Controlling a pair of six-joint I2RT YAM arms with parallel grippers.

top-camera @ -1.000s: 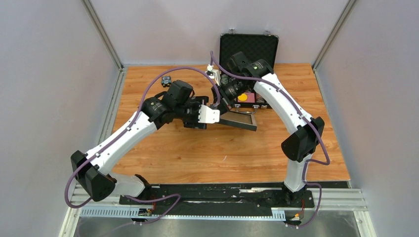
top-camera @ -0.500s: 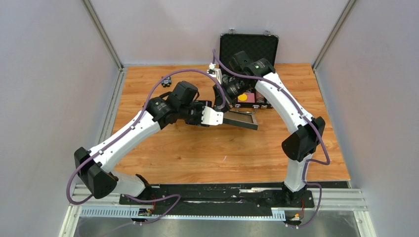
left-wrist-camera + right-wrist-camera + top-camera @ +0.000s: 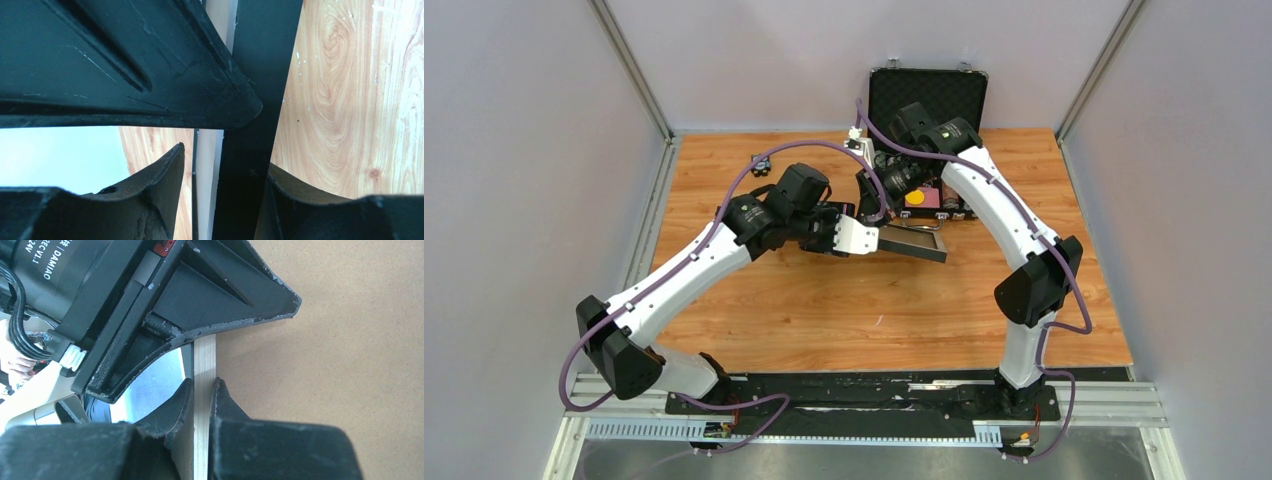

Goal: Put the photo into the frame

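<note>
The frame [image 3: 921, 251] hangs tilted above the middle of the table, held between both arms. My right gripper [image 3: 886, 214] grips its far side; in the right wrist view that gripper [image 3: 203, 381] is shut on the light wood rail [image 3: 205, 357]. My left gripper [image 3: 872, 240] is at the frame's left end. In the left wrist view it [image 3: 225, 157] straddles the black rail [image 3: 255, 100], the right finger [image 3: 305, 200] pressed against it. A white strip [image 3: 207, 175] lies along that rail; I cannot tell whether it is the photo.
A brown backing panel [image 3: 325, 390] fills the frame's back, with a glossy sheet [image 3: 155, 382] on the other side. An open black case [image 3: 929, 95] stands at the back, coloured chips [image 3: 921, 198] in its base. A small dark object [image 3: 762, 162] lies back left.
My left gripper stayed at the frame's left end and its jaws narrowed round the rail. The right gripper kept its hold; the frame barely shifted.
</note>
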